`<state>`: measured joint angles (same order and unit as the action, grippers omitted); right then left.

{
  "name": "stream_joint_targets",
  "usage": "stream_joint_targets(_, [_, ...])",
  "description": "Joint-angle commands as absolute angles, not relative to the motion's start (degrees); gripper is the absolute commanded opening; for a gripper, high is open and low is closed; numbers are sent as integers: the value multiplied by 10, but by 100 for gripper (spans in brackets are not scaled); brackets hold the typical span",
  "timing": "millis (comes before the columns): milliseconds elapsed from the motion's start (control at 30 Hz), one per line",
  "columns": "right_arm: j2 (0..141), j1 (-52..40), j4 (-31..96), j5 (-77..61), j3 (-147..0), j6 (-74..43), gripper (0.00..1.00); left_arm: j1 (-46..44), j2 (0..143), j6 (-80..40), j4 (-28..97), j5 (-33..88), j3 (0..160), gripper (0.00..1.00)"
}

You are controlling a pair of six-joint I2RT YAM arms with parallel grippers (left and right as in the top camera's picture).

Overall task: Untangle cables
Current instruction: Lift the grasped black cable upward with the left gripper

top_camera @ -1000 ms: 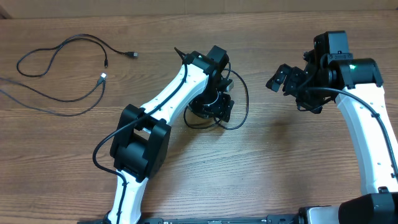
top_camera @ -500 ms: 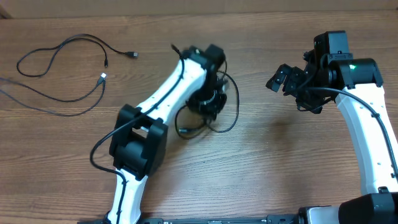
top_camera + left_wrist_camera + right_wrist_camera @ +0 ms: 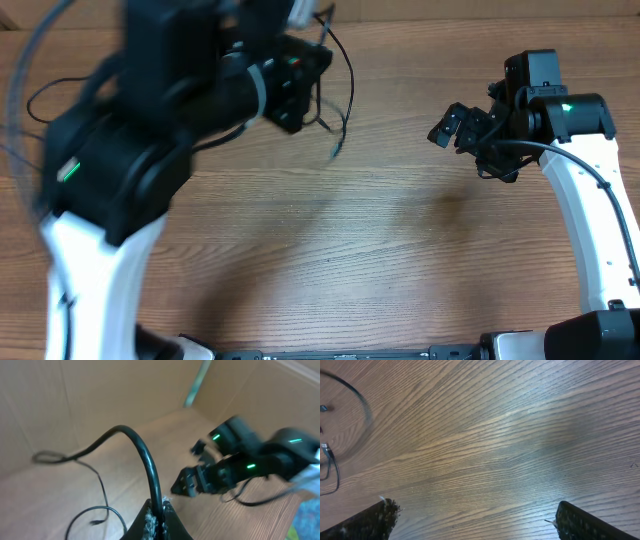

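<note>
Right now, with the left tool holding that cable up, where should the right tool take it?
Probably the loose stretch of the cable just above its dangling end, coming sideways from the right tool's side. That part seems to hang free, and the left tool pinches it higher up.

White arm links (image 3: 590, 230), black joints (image 3: 530, 75), green LED (image 3: 566, 108) lit, black wire (image 3: 575, 160) along link, right gripper (image 3: 447, 125) black.

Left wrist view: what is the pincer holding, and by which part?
The left pincer grips a black cable along its cord, not at a plug. The right pincer holds nothing.
</note>
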<state>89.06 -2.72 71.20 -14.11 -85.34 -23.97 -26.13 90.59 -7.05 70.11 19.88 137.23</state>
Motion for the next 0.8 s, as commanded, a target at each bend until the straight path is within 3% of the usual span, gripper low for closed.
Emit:
stream_joint_targets(0, [891, -25, 710, -135, -855, -242, 100, -258, 880, -73, 662, 187, 1371, 4])
stream_joint_targets(200, [891, -25, 710, -135, -855, -242, 100, -258, 925, -118, 782, 29, 1369, 4])
stream_joint_targets(467, [891, -25, 710, -135, -855, -242, 100, -258, 957, -240, 800, 23, 1369, 4])
stream_joint_targets(633, [891, -25, 710, -135, -855, -242, 100, -259, 972, -413, 874, 24, 1369, 4])
stream_joint_targets(767, [891, -25, 710, -135, -855, -242, 100, -259, 995, -445, 917, 23, 1365, 4])
